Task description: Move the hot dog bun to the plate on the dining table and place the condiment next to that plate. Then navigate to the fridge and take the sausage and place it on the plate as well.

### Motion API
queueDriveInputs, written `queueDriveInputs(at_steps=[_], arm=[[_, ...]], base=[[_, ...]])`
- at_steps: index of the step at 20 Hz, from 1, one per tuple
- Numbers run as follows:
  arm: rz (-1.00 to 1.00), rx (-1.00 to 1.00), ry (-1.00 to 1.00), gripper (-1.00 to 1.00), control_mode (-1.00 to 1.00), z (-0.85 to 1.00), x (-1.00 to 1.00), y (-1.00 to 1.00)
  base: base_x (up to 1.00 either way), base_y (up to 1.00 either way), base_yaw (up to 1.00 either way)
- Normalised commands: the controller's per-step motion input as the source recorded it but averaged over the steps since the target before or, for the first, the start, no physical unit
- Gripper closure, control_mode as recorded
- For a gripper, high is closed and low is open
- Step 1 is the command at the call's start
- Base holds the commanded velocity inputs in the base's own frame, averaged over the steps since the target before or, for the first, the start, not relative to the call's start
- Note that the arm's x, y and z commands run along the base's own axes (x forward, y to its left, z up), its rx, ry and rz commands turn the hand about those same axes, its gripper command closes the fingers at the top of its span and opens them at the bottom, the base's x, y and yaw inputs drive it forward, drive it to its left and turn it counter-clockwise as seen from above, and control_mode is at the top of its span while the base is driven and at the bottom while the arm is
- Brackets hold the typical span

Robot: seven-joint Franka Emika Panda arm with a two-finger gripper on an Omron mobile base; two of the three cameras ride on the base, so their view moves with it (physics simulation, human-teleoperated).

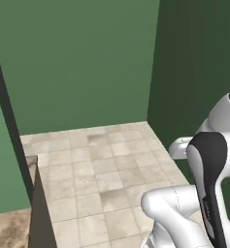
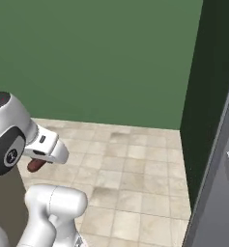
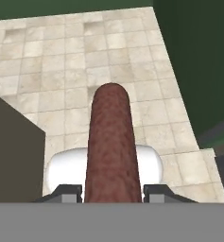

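Between the two dark fingertips of the gripper (image 3: 112, 193) sits the sausage (image 3: 111, 146), pinched at its near end and pointing out over the beige tiled floor (image 3: 61, 52); green walls (image 1: 77, 63) meet beyond, with the fridge (image 2: 217, 169) at right.

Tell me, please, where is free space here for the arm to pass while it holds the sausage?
The tiled floor is bare between the green wall and the dark wall. It is tighter at the brown table corner on one side and the grey fridge door on the other. The gripper holds the sausage above the floor.
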Motion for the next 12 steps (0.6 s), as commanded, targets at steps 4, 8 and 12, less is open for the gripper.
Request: queueDriveInputs(at_steps=[4,8,12], arm=[[0.00,0.00,0.00,1.00,1.00,0.00,0.00,0.00],[0.00,0.00,0.00,1.00,1.00,0.00,0.00,0.00],[0.00,0.00,0.00,1.00,1.00,0.00,0.00,0.00]], base=[[1.00,0.58,0.00],[1.00,0.50,-0.01],[1.00,0.11,0.00]])
